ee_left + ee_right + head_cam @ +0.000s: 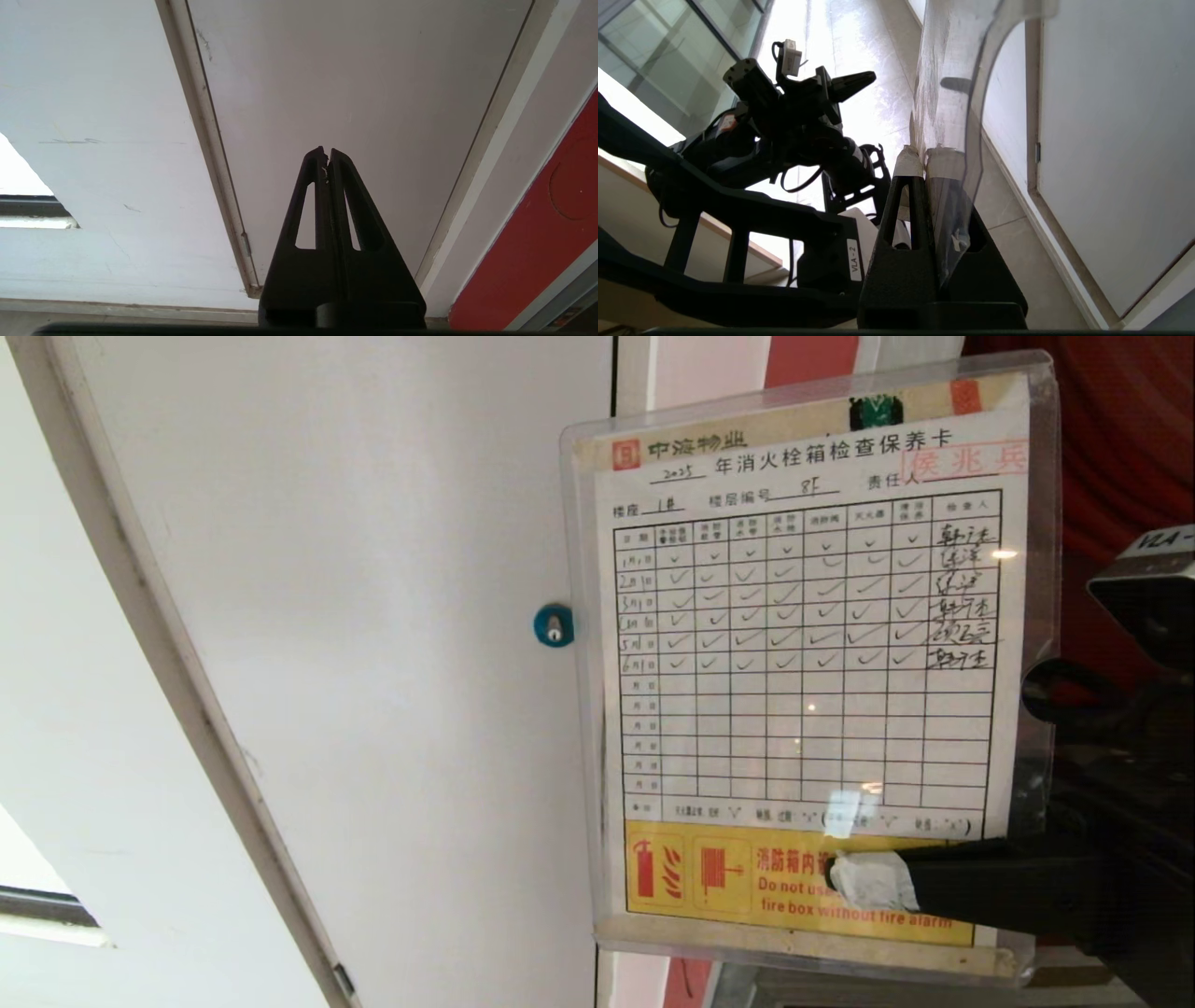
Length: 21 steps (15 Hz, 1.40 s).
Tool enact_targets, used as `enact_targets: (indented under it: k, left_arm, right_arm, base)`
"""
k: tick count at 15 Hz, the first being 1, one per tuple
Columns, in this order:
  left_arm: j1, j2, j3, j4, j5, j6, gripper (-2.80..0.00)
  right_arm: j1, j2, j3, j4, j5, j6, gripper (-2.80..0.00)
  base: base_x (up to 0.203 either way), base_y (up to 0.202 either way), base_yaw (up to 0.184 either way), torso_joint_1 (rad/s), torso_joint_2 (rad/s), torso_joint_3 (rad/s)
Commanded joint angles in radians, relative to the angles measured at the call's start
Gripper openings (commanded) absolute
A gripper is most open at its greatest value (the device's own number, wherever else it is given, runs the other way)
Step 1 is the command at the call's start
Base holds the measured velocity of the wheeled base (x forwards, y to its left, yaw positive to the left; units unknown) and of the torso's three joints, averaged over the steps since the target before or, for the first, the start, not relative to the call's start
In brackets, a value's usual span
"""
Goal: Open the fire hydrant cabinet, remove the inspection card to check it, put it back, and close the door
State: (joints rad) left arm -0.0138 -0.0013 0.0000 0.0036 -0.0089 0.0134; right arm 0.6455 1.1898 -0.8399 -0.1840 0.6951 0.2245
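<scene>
We see the inspection card in its clear plastic sleeve held up close before the head camera, its printed table facing us. The right pincer is clamped on the card's lower yellow strip, taped fingertips pressing both faces. Behind it stands the white door with its blue lock. The left pincer hangs closed and empty, facing that door.
</scene>
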Motion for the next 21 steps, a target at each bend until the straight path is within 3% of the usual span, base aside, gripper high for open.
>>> enact_targets:
  k: [1, 19, 21]
  left_arm:
    - [0.000, 0.001, 0.000, 0.000, 0.000, 0.000, -2.80]
    - [0.000, 0.001, 0.000, 0.001, 0.000, 0.000, -2.80]
    - [0.000, 0.001, 0.000, 0.001, 0.000, 0.000, -2.80]
  right_arm:
    - [0.000, -0.015, 0.005, 0.000, 0.004, 0.001, -2.80]
    - [0.062, -0.169, 0.052, 0.067, 0.011, -0.012, -2.80]
    - [0.065, -0.177, 0.044, 0.118, 0.012, -0.049, -2.80]
  base:
    - [0.000, 0.000, 0.000, 0.000, 0.00, 0.000]
    - [0.000, 0.000, 0.000, 0.000, 0.00, 0.000]
    - [0.000, 0.000, 0.000, 0.000, 0.00, 0.000]
